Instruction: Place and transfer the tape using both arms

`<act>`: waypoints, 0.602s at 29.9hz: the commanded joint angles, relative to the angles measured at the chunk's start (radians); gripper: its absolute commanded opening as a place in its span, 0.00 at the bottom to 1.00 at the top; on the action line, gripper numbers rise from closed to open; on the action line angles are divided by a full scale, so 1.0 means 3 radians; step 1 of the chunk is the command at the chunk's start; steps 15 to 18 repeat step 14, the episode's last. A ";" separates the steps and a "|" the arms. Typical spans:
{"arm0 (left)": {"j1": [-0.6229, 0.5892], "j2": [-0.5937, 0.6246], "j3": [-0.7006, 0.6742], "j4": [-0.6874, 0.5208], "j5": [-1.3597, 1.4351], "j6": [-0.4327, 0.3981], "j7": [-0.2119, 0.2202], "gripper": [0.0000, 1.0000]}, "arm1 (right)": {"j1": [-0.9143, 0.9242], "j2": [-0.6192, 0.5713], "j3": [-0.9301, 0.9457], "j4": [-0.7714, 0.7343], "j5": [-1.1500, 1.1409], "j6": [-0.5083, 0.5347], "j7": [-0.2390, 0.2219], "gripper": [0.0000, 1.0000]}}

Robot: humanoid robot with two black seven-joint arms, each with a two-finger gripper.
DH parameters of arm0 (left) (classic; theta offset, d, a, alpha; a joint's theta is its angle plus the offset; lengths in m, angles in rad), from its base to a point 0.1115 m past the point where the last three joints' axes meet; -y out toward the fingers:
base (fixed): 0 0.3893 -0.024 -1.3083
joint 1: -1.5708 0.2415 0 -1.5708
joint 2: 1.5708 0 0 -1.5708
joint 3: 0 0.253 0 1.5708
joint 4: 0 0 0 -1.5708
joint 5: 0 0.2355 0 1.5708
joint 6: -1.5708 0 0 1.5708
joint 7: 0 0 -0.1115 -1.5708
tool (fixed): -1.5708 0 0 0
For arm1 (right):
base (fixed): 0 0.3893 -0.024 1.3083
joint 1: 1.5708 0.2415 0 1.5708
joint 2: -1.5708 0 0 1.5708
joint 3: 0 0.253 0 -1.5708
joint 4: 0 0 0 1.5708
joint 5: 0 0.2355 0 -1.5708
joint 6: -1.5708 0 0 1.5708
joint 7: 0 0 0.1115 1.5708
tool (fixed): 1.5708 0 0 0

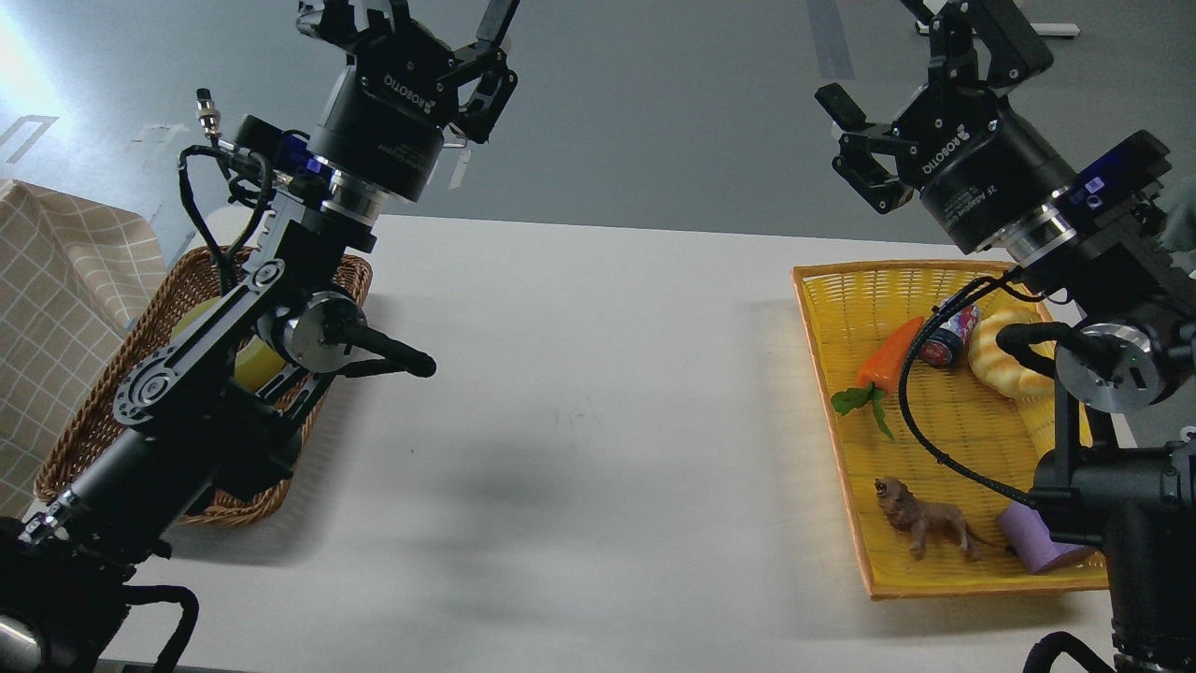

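Yellow, translucent and only partly visible, the tape (250, 363) lies in the woven brown basket (89, 425) at the table's nine o'clock side, largely hidden behind the left arm (196, 374); its core cannot be seen from this view. Judged by kind, such a roll should be light and stiff across its cardboard core, with a smooth, somewhat slippery outer face. A grip across the flat sides, or one finger through the core hole, would likely hold better than a pinch on the curved face.

The left gripper (472, 56) is raised at about eleven o'clock, well above the table (598, 374), fingers spread apart and empty. The right gripper (864, 140) is raised at about one o'clock, fingers likewise apart and holding nothing.

At three o'clock sits a yellow tray (832, 374). It holds an orange carrot toy (888, 360) with green leaves, a small dark can (948, 332) just beside it, a pale bread-like toy (1000, 360), a brown lion figure (925, 523) nearer the front edge, and a purple cylinder (1037, 542) partly behind the right arm (1121, 374). A checked cloth (56, 299) hangs at the far nine o'clock edge. The middle of the table, where a handover could be staged, bears nothing.
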 commanded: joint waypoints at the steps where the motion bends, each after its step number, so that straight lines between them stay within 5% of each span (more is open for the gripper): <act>1: 0.0051 -0.0233 -0.0088 0.0010 0.0039 0.0028 0.0118 0.98 | 0.0069 0.0000 -0.0018 -0.0024 -0.0006 -0.0132 0.0000 1.00; 10: 0.0066 -0.0677 -0.0267 0.0041 0.0218 0.0069 0.0374 0.98 | 0.0125 0.0000 -0.0171 -0.0003 -0.0016 -0.0153 0.0000 1.00; 18: 0.0184 -0.0714 -0.0287 -0.0102 0.0203 0.0033 0.0400 0.98 | 0.0197 0.0000 -0.0177 0.0002 -0.0031 -0.0163 0.0000 1.00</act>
